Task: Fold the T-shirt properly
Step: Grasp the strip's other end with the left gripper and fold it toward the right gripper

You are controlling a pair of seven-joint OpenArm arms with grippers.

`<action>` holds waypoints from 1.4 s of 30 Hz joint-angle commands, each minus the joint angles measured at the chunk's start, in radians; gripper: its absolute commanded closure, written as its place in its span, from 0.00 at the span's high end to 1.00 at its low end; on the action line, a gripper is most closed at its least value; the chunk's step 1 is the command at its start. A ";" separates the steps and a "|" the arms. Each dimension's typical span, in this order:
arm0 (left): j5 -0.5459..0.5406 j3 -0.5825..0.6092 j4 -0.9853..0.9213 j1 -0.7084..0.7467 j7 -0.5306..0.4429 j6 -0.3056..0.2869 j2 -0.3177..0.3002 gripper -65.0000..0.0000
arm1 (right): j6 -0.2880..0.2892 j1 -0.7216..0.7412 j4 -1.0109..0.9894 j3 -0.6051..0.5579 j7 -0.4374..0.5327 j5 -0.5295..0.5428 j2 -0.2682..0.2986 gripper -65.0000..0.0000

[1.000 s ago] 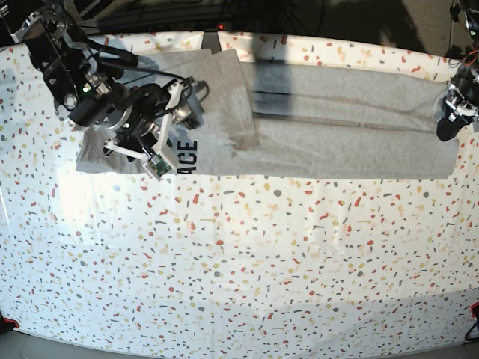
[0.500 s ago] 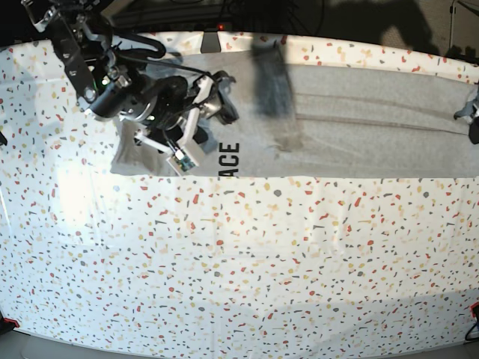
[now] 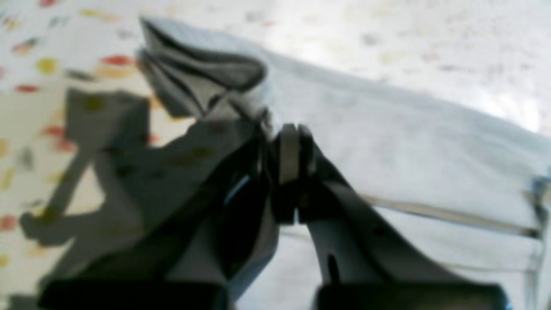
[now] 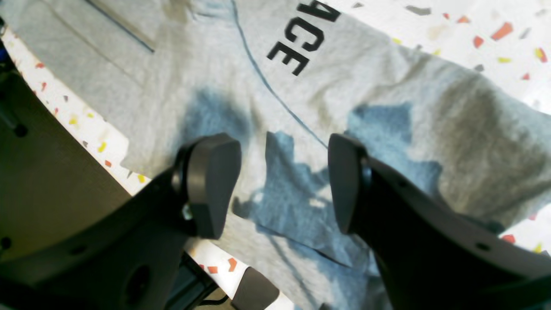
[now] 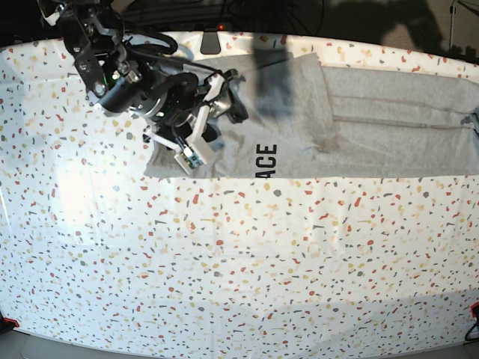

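The light grey T-shirt (image 5: 389,131) lies stretched along the far side of the table, with the black letters "ACE" (image 5: 266,159) facing up near its left part. A flap of it (image 5: 318,105) is folded over the middle. My right gripper (image 5: 230,105) hovers over the shirt's left end. In the right wrist view this gripper (image 4: 280,181) is open and empty above the shirt (image 4: 366,77), just below the lettering (image 4: 308,38). My left gripper (image 3: 288,144) is shut on a bunched edge of the shirt (image 3: 387,142). In the base view it is almost off the right edge.
The white speckled table (image 5: 224,262) stretches wide in front of the shirt. Its far edge (image 5: 150,37) lies just behind the shirt, with dark floor and cables beyond. In the right wrist view that edge (image 4: 86,125) runs close to the left finger (image 4: 211,185).
The whole shirt has slid to the right, and its folded flap with it. My right arm has moved right over it. My left arm has moved off the right edge of the base view.
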 commanded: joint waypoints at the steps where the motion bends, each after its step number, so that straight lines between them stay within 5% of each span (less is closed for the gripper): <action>1: -0.040 -0.007 0.058 0.014 -0.017 -0.012 -0.002 0.00 | 0.003 0.011 0.016 0.006 0.021 0.003 0.005 0.56; 12: -0.043 -0.007 0.419 0.127 0.000 -0.015 0.377 0.00 | 0.000 0.011 0.016 0.006 0.023 -0.037 0.005 0.56; 19: 0.074 -0.007 0.438 0.103 0.027 -0.015 0.527 0.00 | 0.000 0.011 0.016 0.006 0.022 -0.036 0.005 0.56; 40: 0.099 0.282 0.437 0.050 0.039 -0.011 0.560 0.00 | 0.000 0.011 0.016 0.006 0.022 -0.032 0.006 0.56; 41: 0.099 0.282 0.438 0.049 0.050 -0.011 0.560 0.04 | 0.000 0.011 0.016 0.006 0.022 -0.033 0.006 0.56; 42: 0.098 0.282 0.437 0.046 0.056 -0.011 0.560 0.19 | 0.000 0.011 0.016 0.006 0.022 -0.033 0.006 0.56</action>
